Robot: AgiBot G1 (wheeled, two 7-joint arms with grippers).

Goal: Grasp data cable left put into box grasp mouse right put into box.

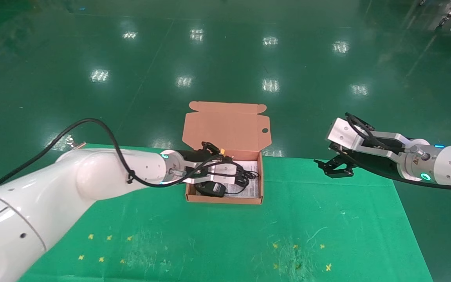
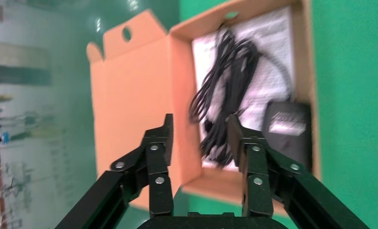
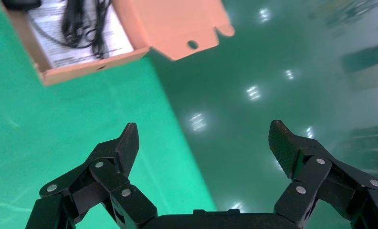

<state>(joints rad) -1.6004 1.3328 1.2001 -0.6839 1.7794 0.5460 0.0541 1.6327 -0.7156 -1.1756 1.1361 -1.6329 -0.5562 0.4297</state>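
Note:
The salmon-orange box (image 1: pixel 225 200) stands open at the table's far middle, its lid (image 1: pixel 227 125) upright. Inside, on a white printed sheet (image 1: pixel 250 188), lie the black data cable bundle (image 1: pixel 248 172) and the black mouse (image 1: pixel 210 189) at the front left corner. My left gripper (image 1: pixel 238 177) hangs open over the box's left part. In the left wrist view its fingers (image 2: pixel 200 136) are apart, with the cable (image 2: pixel 225 81) and mouse (image 2: pixel 287 131) lying in the box (image 2: pixel 304 57) beyond them. My right gripper (image 1: pixel 333 166) is open and empty, raised right of the box; it also shows in the right wrist view (image 3: pixel 204 138).
A green mat (image 1: pixel 288 219) covers the table, with small yellow crosses (image 1: pixel 102 246) near the front. The mat's far edge (image 1: pixel 327 159) runs just behind the box; beyond it is glossy green floor (image 1: pixel 225 58). The box (image 3: pixel 82 69) shows far off in the right wrist view.

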